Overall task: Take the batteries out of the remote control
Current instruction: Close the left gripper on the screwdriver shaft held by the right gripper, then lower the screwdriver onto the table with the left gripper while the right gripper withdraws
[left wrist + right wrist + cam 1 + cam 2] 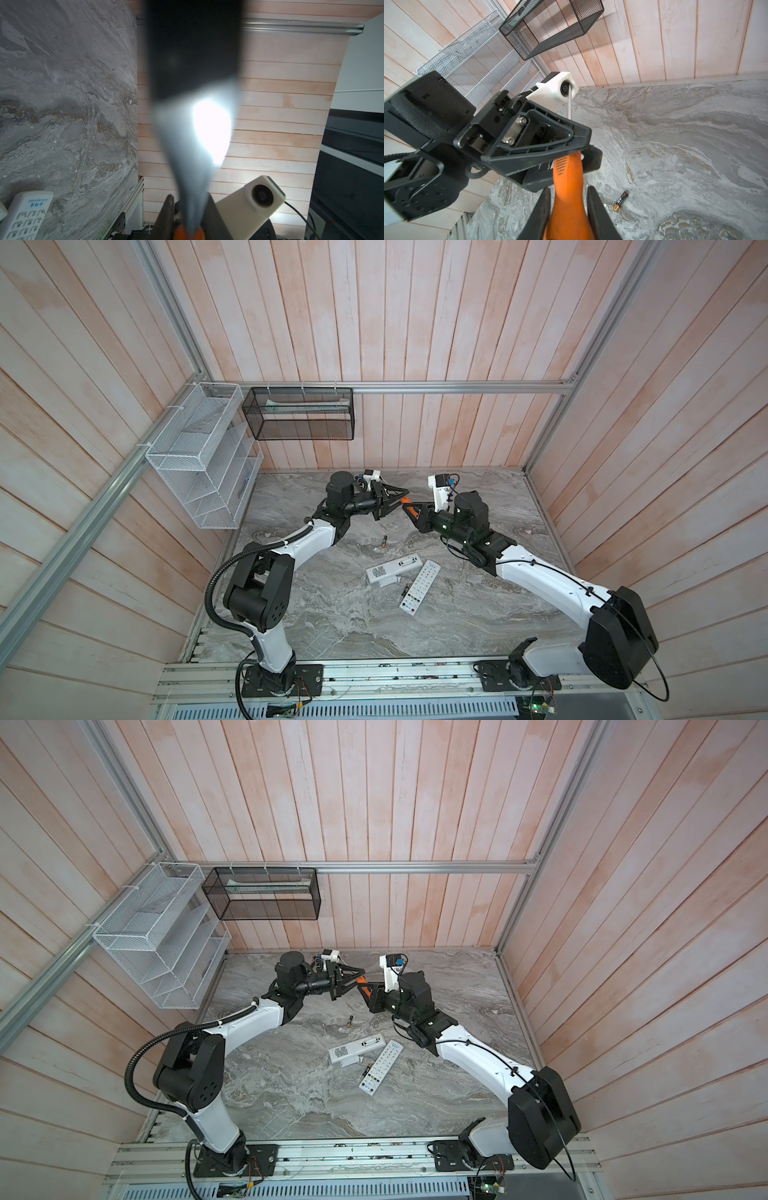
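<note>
This is a robotics lab test cell, not a lived-in room. Two white-and-black robot arms, the left arm [307,539] and the right arm [540,585], are bolted to a slotted aluminium rail [395,680] along the front edge of a marble-patterned desk [415,635]. Bare plank walls [374,323] box the desk in on three sides, edged by an aluminium frame [415,387]. A white wire rack [195,456] and a black mesh basket [299,414] hang from that frame. A small camera [560,87] in a white housing rides on one arm's wrist. A bare circuit board [536,709] with loose wires sits by the rail.

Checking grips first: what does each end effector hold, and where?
Right end effector: screwdriver, by its orange handle. Left end effector brackets the handle's shaft end; grip unclear.
</note>
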Tool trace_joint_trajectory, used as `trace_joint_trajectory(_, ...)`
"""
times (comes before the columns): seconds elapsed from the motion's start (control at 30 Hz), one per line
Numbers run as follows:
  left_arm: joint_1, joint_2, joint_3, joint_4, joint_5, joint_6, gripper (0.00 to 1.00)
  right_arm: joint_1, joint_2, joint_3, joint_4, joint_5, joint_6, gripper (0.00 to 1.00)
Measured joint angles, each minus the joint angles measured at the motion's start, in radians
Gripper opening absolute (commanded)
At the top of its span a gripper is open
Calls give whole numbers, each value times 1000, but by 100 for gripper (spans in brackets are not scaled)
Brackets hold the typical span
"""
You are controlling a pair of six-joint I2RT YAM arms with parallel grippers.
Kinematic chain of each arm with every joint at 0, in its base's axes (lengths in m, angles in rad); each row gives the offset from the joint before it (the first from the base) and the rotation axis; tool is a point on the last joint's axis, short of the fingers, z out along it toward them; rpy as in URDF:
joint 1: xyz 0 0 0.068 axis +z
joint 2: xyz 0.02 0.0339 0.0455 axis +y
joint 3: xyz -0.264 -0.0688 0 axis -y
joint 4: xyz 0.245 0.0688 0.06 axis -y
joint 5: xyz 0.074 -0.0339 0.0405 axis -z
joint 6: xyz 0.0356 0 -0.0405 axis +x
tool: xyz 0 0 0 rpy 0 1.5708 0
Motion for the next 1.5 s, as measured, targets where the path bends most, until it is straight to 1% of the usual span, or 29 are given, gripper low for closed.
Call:
trace_joint_trajectory(0.07,0,0,0,-1,1,5,12,1,0,0,-2,0,0,0)
trace_joint_trajectory(0.2,0,0,0,-5,1,8,10,1,0,0,-3,1,2,0)
trace_joint_trajectory(0.3,1,0,0,-12,4,10,9,2,0,0,-8,1,8,18)
trace_joint_trajectory(0.43,8,-11,0,-61,13,40,9,6,0,0,-24,-5,14,36)
trace_joint_trajectory(0.57,32,-36,1,-186,33,135,8,11,-30,0,-54,-8,8,45)
trace_joint_trajectory(0.7,95,-79,2,-382,34,288,8,10,-127,-12,-96,-7,11,55)
trace_joint_trajectory(0.8,152,-101,32,-587,23,443,8,-3,-204,-25,-138,-8,17,64)
trace_joint_trajectory(0.87,180,-100,86,-758,-11,572,8,-28,-238,-29,-171,-10,26,72)
trace_joint_trajectory(0.93,195,-98,156,-953,-74,723,9,-69,-257,-29,-205,-21,40,86)
trace_joint_trajectory(1.0,195,-97,209,-1102,-142,852,9,-116,-261,-29,-235,-37,53,96)
trace_joint_trajectory(1.03,194,-97,224,-1179,-186,922,9,-139,-260,-29,-252,-48,59,98)
trace_joint_trajectory(1.1,191,-97,222,-1288,-259,1022,9,-183,-254,-29,-284,-79,73,98)
trace_joint_trajectory(1.23,189,-87,137,-1442,-382,1156,9,-264,-234,-29,-329,-129,101,98)
trace_joint_trajectory(1.37,154,-58,59,-1508,-469,1210,9,-308,-244,-39,-335,-127,139,98)
trace_joint_trajectory(1.5,84,-9,42,-1517,-527,1233,9,-371,-291,-107,-303,-138,248,98)
